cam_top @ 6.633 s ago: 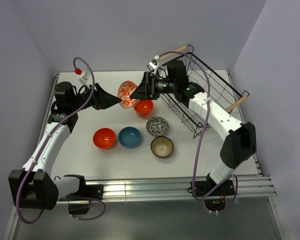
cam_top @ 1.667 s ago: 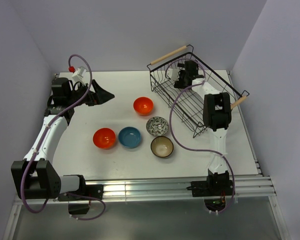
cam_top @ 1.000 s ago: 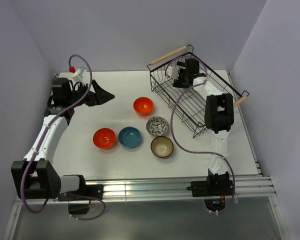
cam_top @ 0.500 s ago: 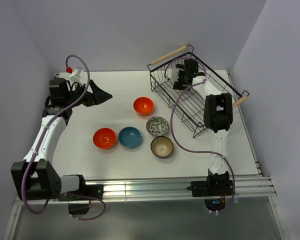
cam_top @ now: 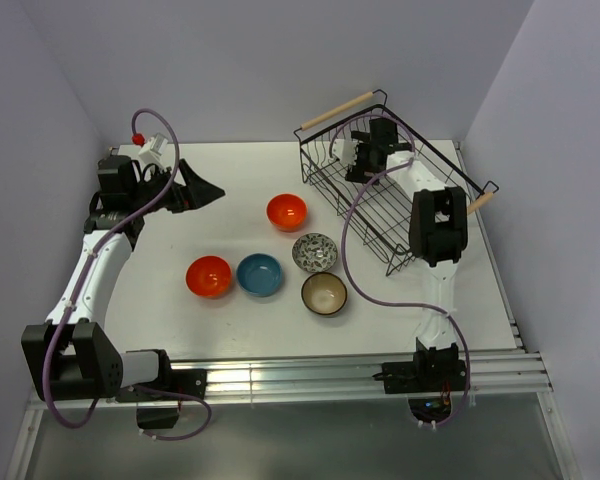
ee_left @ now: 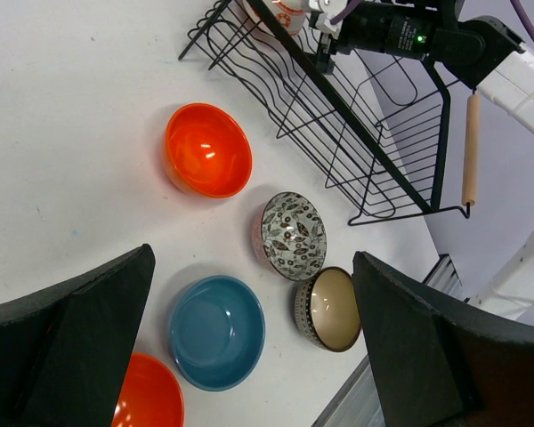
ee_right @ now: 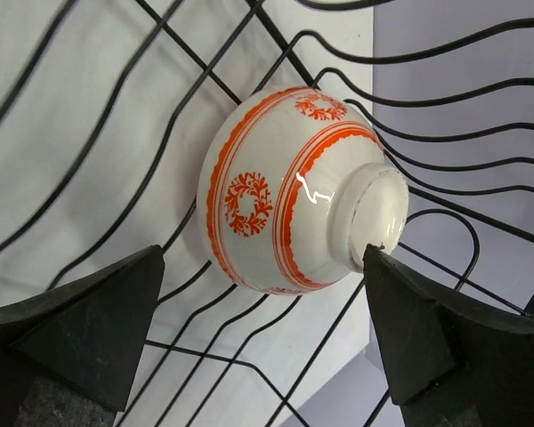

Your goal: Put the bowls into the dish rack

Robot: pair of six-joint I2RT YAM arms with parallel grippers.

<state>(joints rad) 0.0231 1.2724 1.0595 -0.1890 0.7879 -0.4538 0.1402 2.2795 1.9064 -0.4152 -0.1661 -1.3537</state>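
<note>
Moved the orange-and-white patterned round bowl (ee_right: 276, 213) from mid-air into the black wire dish rack (cam_top: 380, 215); lies tipped sideways on the ribs. Shows left gripper (ee_left: 254, 258) splayed wide, empty; right gripper (ee_right: 263, 253) splayed wide, flanking that bowl, not clamping.

table (cam_top: 280, 320): white | walls (cam_top: 280, 60): lavender | rail (cam_top: 300, 378): metal, near edge

White tabletop (ee_left: 71, 133): orange bowl (ee_left: 207, 149) at centre left; below it grey-and-white patterned bowl (ee_left: 289, 236), brown bowl (ee_left: 327, 309) and blue bowl (ee_left: 216, 332); second orange bowl (ee_left: 147, 402) at lower left; black wire dish rack (ee_left: 365, 133) at upper right.
</note>
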